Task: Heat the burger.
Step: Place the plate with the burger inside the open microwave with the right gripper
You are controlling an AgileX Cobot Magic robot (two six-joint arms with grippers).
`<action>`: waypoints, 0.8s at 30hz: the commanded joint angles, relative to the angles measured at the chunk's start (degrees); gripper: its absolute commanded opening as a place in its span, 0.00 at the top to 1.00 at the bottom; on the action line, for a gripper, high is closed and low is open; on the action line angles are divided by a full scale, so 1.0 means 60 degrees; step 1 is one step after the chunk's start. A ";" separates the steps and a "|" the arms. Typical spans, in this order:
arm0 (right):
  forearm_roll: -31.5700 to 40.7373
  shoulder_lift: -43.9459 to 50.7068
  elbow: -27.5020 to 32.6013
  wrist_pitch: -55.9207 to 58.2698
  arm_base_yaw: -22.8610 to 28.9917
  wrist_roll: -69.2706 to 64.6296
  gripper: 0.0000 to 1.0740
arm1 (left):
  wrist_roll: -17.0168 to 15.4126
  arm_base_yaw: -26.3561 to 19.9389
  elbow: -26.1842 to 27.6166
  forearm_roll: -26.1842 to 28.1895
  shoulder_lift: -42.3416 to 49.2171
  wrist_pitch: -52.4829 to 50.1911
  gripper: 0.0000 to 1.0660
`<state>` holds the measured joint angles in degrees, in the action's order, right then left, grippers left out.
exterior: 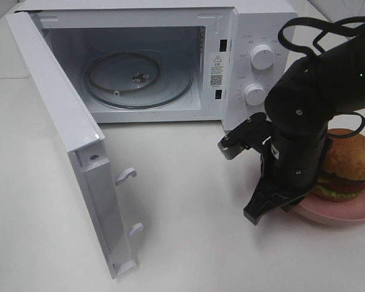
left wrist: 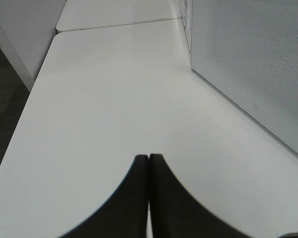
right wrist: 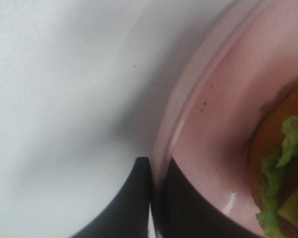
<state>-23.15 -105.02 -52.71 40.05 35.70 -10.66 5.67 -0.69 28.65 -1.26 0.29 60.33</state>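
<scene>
The burger (exterior: 348, 164) sits on a round pink plate (exterior: 347, 214) at the right of the table, in front of the microwave's dials. My right gripper (exterior: 286, 204) is down at the plate's left rim. The right wrist view shows the right gripper (right wrist: 153, 171) shut on the rim of the plate (right wrist: 213, 129), one finger outside and one inside, with the burger's lettuce and bun (right wrist: 283, 163) close by. In the left wrist view my left gripper (left wrist: 148, 161) is shut and empty over bare table. It is out of the exterior view.
The white microwave (exterior: 255, 36) stands at the back with its door (exterior: 67, 134) swung wide open to the left. Inside, the glass turntable (exterior: 137, 79) is bare. The door's outer panel (left wrist: 253, 64) rises beside my left gripper.
</scene>
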 commanded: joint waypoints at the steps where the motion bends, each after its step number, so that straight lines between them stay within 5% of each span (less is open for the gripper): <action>1: -0.0382 0.0306 0.0229 0.0143 0.0334 0.0105 1.00 | -0.0048 0.0000 -0.0019 0.0019 0.0191 -0.0115 1.00; 15: -0.0859 0.1432 0.0659 0.0649 0.2168 0.0468 1.00 | -0.0048 0.0000 -0.0019 0.0019 0.0191 -0.0115 1.00; 24: -0.0248 0.2120 0.0659 0.0506 0.3295 0.3247 1.00 | -0.0048 0.0000 -0.0019 0.0019 0.0191 -0.0115 1.00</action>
<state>-24.24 -93.68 -48.76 43.09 54.26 2.18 5.67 -0.69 28.65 -1.26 0.29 60.33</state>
